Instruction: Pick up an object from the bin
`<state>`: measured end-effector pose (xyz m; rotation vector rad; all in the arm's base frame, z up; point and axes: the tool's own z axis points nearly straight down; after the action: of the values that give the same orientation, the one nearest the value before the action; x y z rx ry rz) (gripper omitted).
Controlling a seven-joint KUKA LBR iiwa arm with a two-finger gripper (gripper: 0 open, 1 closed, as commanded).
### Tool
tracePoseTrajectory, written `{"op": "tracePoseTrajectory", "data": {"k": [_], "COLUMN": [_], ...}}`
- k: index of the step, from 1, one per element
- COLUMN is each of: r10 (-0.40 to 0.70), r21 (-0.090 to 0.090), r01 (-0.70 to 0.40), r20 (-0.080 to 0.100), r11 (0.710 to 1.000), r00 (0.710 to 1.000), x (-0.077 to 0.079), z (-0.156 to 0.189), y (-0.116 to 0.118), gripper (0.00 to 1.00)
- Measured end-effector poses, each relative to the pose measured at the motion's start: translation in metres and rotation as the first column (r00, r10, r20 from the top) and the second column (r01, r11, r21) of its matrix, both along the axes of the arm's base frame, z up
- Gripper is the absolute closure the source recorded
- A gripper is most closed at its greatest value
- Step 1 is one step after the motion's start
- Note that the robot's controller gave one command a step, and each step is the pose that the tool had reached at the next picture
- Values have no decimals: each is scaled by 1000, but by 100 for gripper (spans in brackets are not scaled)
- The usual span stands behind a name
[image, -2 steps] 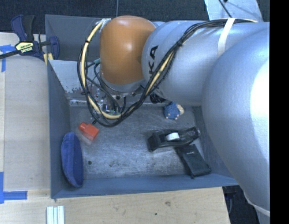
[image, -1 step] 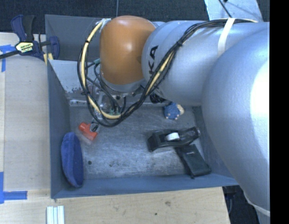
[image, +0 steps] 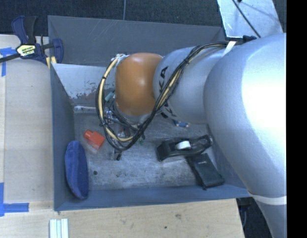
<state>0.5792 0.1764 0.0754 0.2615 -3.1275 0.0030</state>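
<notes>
Over the left half of the bin (image: pixel 143 195), my pincer (image: pixel 117 151) is hovering; 1 small orange block (image: pixel 94 139) is lying just beside it, toward the view's left. Whether the pincer is open, I cannot tell.

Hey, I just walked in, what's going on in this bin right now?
A robot arm reaches from the right into a grey metal bin. Its tool, mostly hidden under the wrist's orange cover, is low over the floor on the bin's left side, just beside a small orange block. No thing is seen held. A blue oblong thing lies along the left wall; a black tape dispenser and a flat black thing lie to the right.
</notes>
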Motion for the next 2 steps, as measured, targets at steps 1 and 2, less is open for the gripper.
{"op": "tracePoseTrajectory", "data": {"k": [1,2], "r10": [-64,-66], "r21": [5,5], "r01": [64,66], "r20": [8,8], "r11": [998,998], "r00": [998,998], "x": [29,29], "z": [-5,-4], "y": [47,45], "gripper": [0,100]}}
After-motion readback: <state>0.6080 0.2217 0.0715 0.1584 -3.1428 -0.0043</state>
